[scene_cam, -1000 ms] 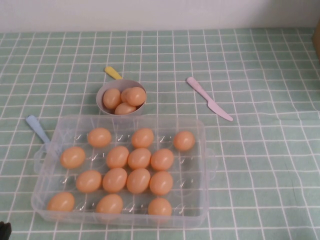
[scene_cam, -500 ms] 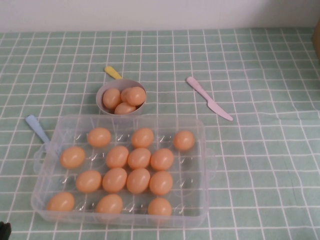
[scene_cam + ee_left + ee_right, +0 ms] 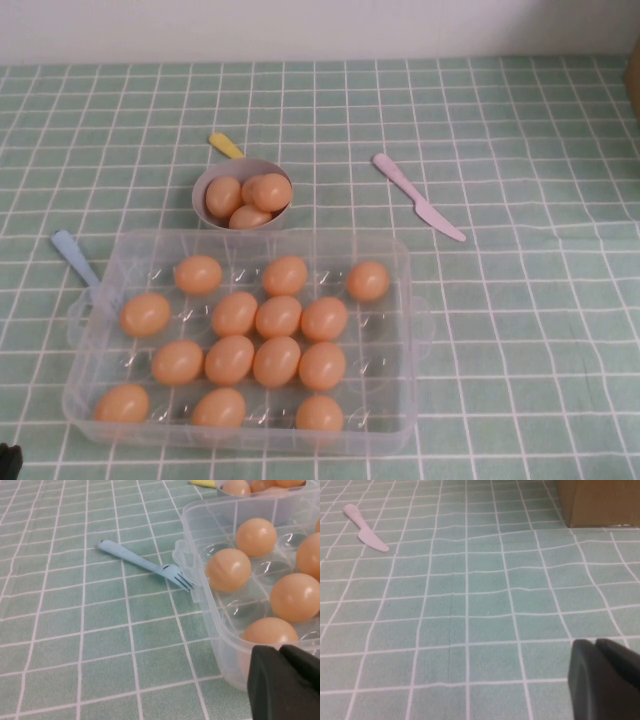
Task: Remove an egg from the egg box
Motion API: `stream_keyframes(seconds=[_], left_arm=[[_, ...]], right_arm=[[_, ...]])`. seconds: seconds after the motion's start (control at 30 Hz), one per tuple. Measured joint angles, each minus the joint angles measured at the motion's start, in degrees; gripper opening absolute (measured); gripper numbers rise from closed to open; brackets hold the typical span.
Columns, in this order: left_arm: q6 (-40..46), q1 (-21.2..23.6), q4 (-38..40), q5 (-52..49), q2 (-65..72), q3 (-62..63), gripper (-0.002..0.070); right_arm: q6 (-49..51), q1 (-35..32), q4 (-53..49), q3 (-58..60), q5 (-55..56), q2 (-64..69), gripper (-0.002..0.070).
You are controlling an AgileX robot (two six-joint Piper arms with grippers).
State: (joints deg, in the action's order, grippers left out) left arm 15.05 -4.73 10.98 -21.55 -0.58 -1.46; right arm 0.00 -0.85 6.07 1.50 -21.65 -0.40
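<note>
The clear plastic egg box lies at the table's front left and holds several orange-tan eggs, among them an egg near its middle. Only the black tip of my left gripper shows in the high view, at the front left corner. In the left wrist view that gripper is shut and empty, just outside the egg box's near wall, with an egg in a cup beyond it. My right gripper is out of the high view; it hangs shut and empty over bare cloth.
A small grey bowl with four eggs stands behind the box, a yellow handle behind it. A blue fork lies by the box's left side. A pink knife lies to the right. A cardboard box stands at the far right.
</note>
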Motion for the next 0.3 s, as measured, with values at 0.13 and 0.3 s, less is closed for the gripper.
stream_keyframes(seconds=[0.13,0.3], left_arm=[[0.0,0.0,0.0,0.0,0.0,0.0,-0.0005],[0.0,0.0,0.0,0.0,0.0,0.0,-0.0005]], right_arm=[[0.0,0.0,0.1,0.0,0.0,0.0,-0.0017],[0.0,0.0,0.1,0.0,0.0,0.0,-0.0017]])
